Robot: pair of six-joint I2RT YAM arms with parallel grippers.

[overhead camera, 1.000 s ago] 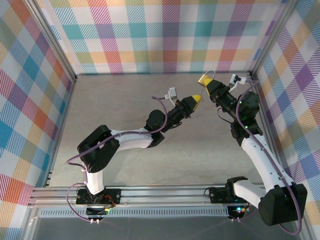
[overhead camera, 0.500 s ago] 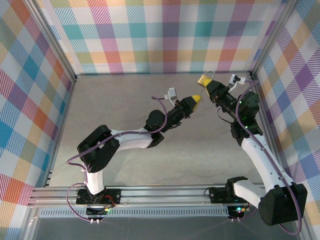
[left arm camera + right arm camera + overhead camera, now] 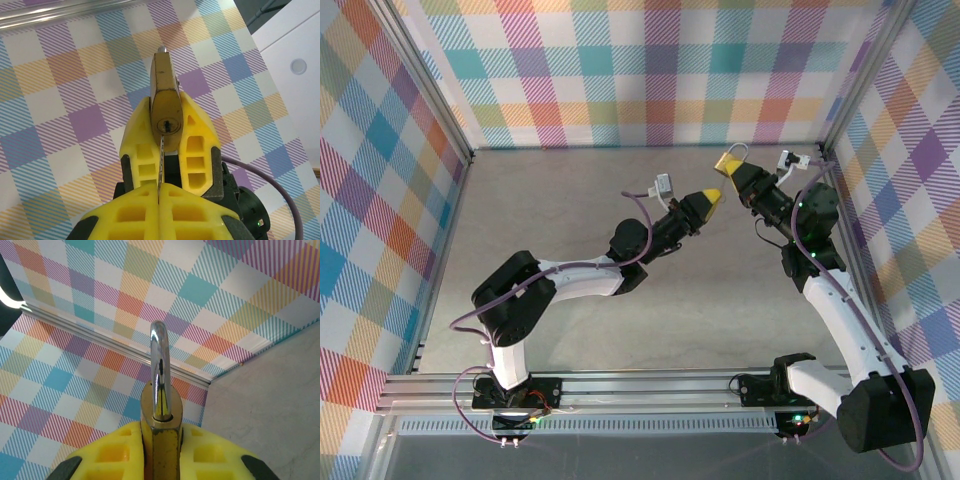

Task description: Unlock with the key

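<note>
Left arm [image 3: 580, 278] barely moved; padlock [image 3: 730, 160] above grey table [image 3: 550, 200].

In the top view the left end effector [image 3: 713, 197] hangs right of centre above the bench [image 3: 570, 200], with the right end effector [image 3: 737, 170] just to its upper right. The padlock [image 3: 729, 158] sticks out of the right one toward the upper left. In the left wrist view the key [image 3: 160, 162] rises from bottom centre, clamped in the left one, to the padlock's lower end at mid-frame
</note>
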